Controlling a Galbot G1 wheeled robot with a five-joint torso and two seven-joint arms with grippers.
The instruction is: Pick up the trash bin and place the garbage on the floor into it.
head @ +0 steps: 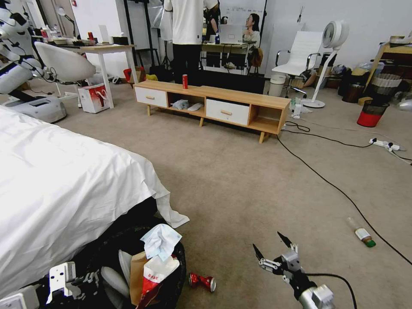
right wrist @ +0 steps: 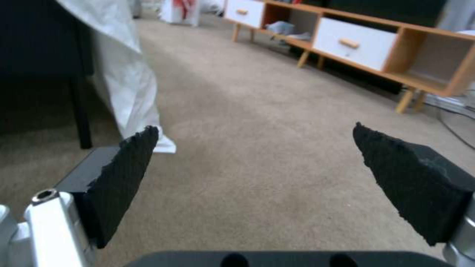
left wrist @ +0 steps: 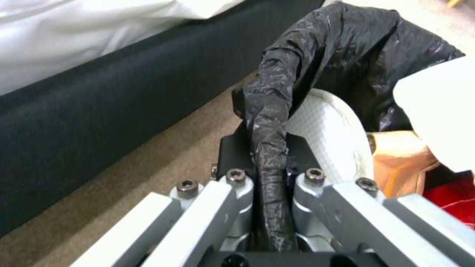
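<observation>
Head view, trash bin [head: 171,274]: beside the bed [head: 64,189], already holding tissue, bag and packet.
Left gripper [left wrist: 269,193]: jaws clamped on the bin's lined rim, carrying it.
Right gripper [head: 272,251]: jaws wide, low, ready for litter.
Crushed can [head: 202,281]: on the floor [head: 240,171], just beside the bin.
Bottle [head: 362,232]: farther right, by a cable.

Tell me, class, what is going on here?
The robot's left pincer is clamped on the lined rim of the trash bin beside the bed. The bin already holds a tissue, a paper bag and a snack packet. The right pincer hangs open over the carpet; a crushed can and a bottle lie there.
</observation>
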